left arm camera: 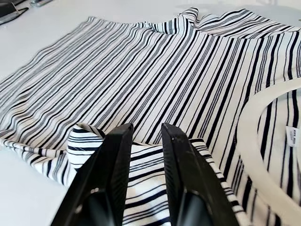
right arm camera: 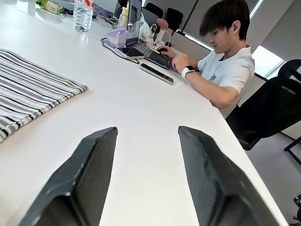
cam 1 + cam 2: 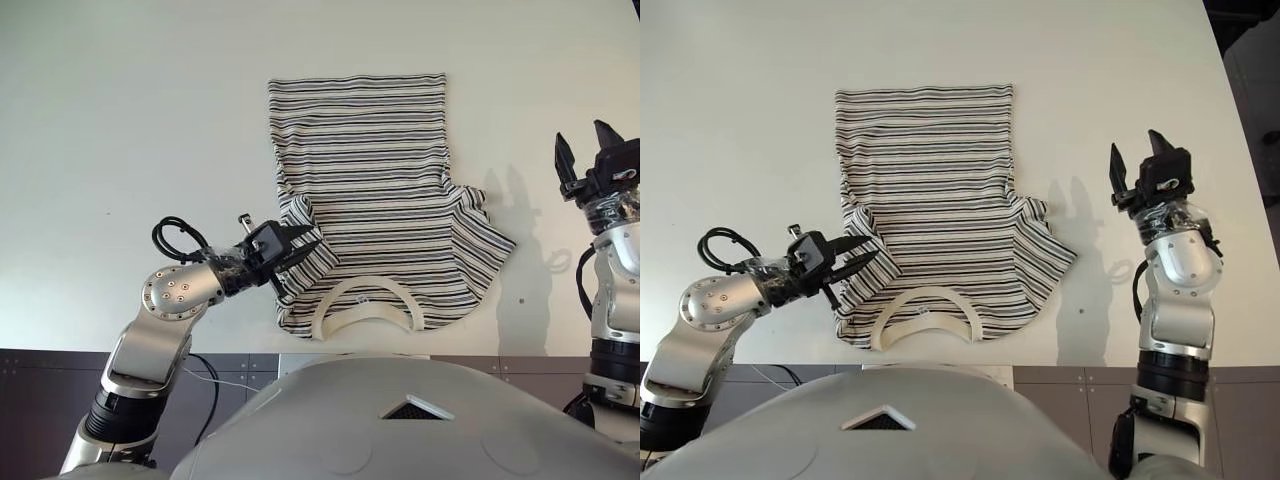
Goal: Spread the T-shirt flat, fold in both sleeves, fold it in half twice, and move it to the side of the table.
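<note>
Note T-shirt (image 3: 365, 180) collar nearest, hem farthest, long axis fore-aft. Log left gripper (image 3: 308, 250) part open, empty, above its left sleeve (image 3: 297, 215); right gripper (image 3: 582, 140) spread, empty, well right of T-shirt.

The left arm (image 3: 150, 340) is bending sharply at the elbow, its forearm lying low and level and pointing across toward the T-shirt (image 3: 365, 190). The left gripper (image 3: 300, 250) is sitting right at the T-shirt's left sleeve, over the striped cloth near the collar end. The right arm (image 3: 1175, 300) is standing upright, well to the right of the T-shirt. The right gripper (image 3: 1136, 145) is pointing away from the robot, clear of the T-shirt, its two fingers (image 2: 89, 174) gaping wide.
</note>
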Robot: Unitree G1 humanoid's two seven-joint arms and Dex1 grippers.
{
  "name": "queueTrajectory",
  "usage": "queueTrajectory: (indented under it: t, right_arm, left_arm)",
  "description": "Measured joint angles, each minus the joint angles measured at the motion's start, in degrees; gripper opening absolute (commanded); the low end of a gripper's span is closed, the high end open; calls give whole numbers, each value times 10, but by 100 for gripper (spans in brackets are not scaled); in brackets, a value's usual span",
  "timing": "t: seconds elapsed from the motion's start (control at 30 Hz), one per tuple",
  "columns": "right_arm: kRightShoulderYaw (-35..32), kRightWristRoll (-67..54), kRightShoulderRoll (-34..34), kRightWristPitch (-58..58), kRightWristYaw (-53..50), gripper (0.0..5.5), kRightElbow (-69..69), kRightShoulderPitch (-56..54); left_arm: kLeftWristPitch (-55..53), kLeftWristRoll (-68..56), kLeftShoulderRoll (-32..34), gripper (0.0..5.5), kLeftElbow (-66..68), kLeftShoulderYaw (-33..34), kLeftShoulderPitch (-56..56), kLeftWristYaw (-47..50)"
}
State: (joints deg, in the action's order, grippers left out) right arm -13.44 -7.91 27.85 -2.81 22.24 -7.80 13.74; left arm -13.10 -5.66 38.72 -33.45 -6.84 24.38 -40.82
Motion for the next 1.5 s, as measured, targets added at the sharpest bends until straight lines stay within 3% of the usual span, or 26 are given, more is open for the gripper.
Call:
queueTrajectory:
  t: [0.1, 0.3, 0.4, 0.57, 0.93, 1.03, 1.23, 1.5]
  right_arm:
    - [-26, -90, -18, -96, 23, 239, -60, 84]
    - [-73, -267, -56, -273, 28, 239, -178, 222]
    - [-78, -353, -91, -354, -9, 239, -211, 240]
    - [-72, -375, -119, -385, -64, 223, -217, 214]
    - [-57, -360, -127, -377, -76, 12, -209, 209]
    - [-40, -314, -122, -345, -74, 12, -207, 208]
    - [65, -128, -72, -166, -6, 12, -240, 255]
    - [134, -61, -62, -72, 34, 12, -303, 266]
  left_arm:
    - [102, 66, 29, 109, 36, 0, 93, 7]
    - [197, 133, 23, 109, 54, -2, 183, 57]
    - [222, 169, 22, 109, 60, -11, 185, 74]
    - [264, 196, 27, 113, 85, -18, 183, 86]
    - [231, 182, 23, 113, 64, -16, 183, 79]
    - [210, 136, 13, 113, 60, -8, 186, 73]
    - [213, 41, -7, 113, 80, 31, 175, 59]
    - [251, 37, -12, 113, 120, 30, 167, 50]
